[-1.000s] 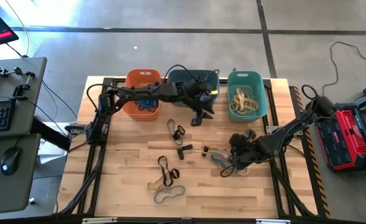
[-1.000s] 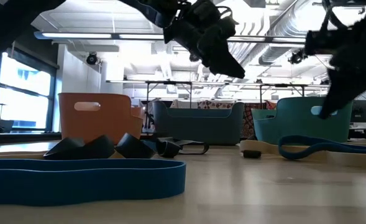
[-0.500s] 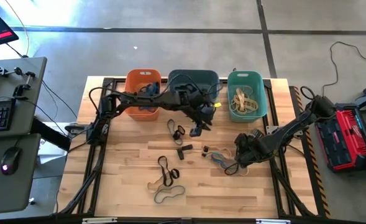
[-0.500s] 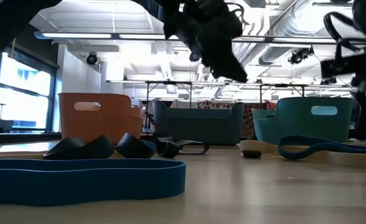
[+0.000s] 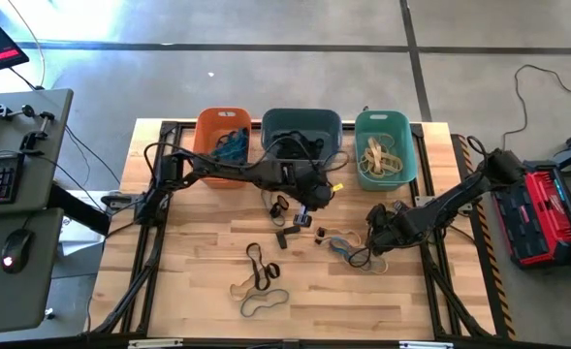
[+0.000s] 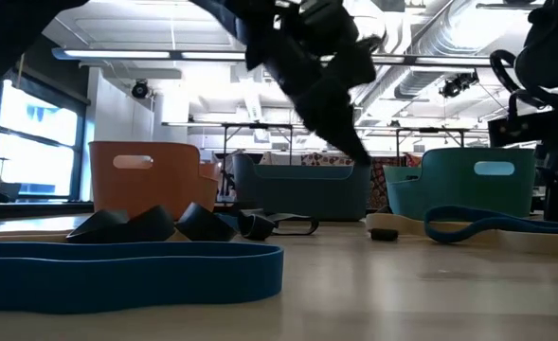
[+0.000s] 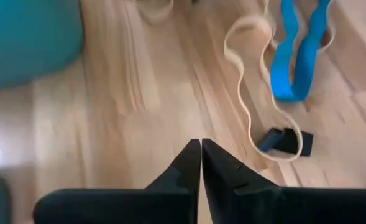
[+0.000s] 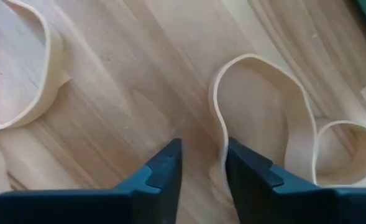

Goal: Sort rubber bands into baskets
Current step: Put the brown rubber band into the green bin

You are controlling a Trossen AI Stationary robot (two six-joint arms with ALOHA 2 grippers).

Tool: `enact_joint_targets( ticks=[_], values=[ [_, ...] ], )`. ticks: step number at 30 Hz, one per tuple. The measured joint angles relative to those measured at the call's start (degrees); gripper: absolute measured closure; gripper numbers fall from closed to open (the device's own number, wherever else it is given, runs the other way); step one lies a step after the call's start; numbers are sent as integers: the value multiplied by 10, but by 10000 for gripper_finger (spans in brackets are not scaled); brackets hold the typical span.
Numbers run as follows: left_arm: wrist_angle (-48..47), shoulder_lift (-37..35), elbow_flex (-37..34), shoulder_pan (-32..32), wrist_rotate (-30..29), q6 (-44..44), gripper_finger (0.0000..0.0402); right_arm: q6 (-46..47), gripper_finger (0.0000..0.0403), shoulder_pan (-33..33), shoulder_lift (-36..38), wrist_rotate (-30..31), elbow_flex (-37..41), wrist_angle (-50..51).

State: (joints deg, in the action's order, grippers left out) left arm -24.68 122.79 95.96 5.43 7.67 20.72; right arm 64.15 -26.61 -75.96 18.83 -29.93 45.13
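Left arm stretched from the table's left side across toward the middle, wrist tipped down, left gripper (image 5: 302, 217) low over the tabletop, fingers (image 7: 186, 167) pressed together, nothing between them. Right arm folded in from the right edge, elbow out, right gripper (image 5: 373, 254) down near the wood, fingers (image 8: 164, 171) slightly apart, a narrow gap between.
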Motion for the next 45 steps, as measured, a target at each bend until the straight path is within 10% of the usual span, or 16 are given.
enact_joint_targets(
  ticks=[8,26,45],
  values=[
    [142,-48,-115,1,-3,-51,401,-32,396,0,-2,-2,-8,-8],
    [467,-261,-443,-13,-57,-108,401,-162,402,33,-2,69,-148,-15],
    [654,-392,-690,-68,-153,-146,401,-332,403,305,-1,304,-395,171]
  ],
)
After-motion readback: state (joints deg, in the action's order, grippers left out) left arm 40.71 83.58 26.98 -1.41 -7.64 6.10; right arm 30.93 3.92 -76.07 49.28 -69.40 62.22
